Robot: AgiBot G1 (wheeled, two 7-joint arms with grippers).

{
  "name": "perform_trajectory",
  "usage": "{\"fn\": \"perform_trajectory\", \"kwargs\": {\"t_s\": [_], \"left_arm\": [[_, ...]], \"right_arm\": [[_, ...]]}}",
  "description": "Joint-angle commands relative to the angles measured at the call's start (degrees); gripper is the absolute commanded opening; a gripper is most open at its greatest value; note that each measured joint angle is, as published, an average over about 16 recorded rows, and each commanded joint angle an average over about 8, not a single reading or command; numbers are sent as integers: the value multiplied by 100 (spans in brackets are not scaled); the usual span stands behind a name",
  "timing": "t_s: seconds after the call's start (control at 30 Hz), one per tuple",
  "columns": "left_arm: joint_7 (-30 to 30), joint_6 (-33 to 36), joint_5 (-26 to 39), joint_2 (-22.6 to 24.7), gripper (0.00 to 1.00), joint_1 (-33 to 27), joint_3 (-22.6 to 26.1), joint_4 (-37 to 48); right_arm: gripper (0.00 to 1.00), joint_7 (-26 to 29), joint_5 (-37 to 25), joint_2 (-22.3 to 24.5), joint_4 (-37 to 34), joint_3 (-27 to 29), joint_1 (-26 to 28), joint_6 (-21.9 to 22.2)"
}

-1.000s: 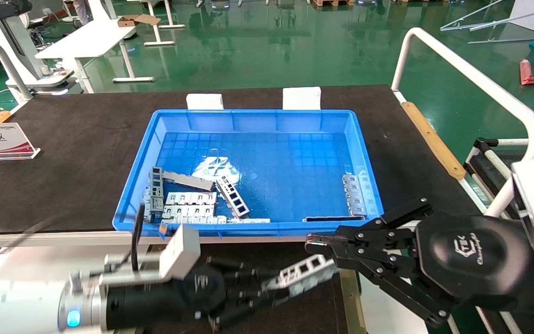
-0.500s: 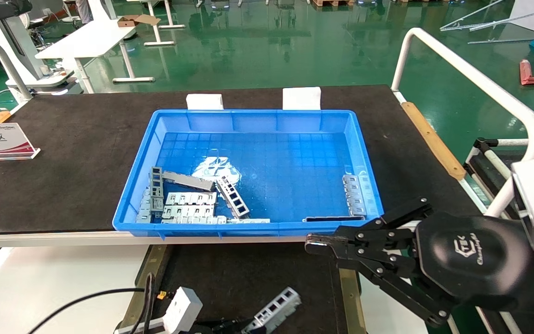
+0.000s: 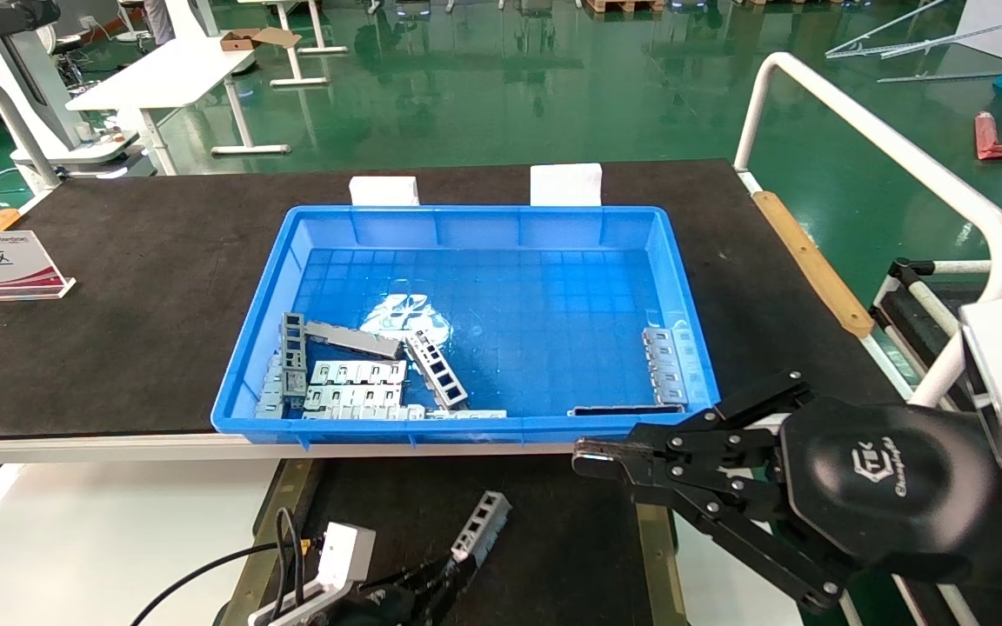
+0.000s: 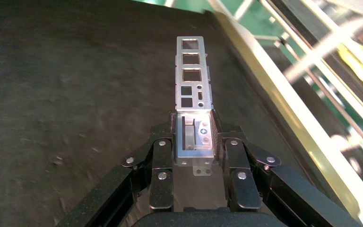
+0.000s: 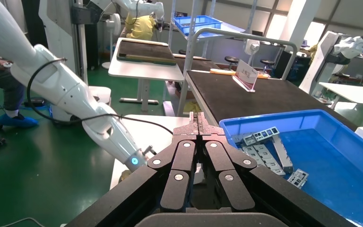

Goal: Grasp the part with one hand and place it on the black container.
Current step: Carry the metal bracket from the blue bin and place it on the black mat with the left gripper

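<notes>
low at the front, the left gripper point(image 4: 194, 142) grips one end of the part point(image 4: 193, 71) above the black container point(image 3: 544, 530).

its fingers point(image 4: 160, 158) clamp the ladder-like metal channel, which juts out over the dark tray and looks not yet set down. the right gripper point(image 3: 592, 456) hangs clenched and empty near the blue bin point(image 3: 684, 287) of spare parts. picking is done; lowering and letting go remain.

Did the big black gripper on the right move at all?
No. The right gripper sits at the same spot beside the blue bin's near right corner, shut, as before.
</notes>
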Motion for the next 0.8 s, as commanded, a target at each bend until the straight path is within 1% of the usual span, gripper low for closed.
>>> {"fn": "perform_trajectory", "kwargs": {"t_s": [0.03,0.43,0.77,0.8], "left_arm": [[30,-173,-95,174,0,49,-120,110],[301,-728,-334,1017,0,72,-713,736],[502,-971,-463,1544,0,86,-1177,1171],[524,-975,-466,1585,3,86,-1210,1209]], "right_arm": [[0,0,0,0,0,0,0,0],[0,-1,1,0,0,-1,0,0],[0,-1,1,1,0,-2,1,1],[3,-1,1,1,0,-2,1,1]]}}
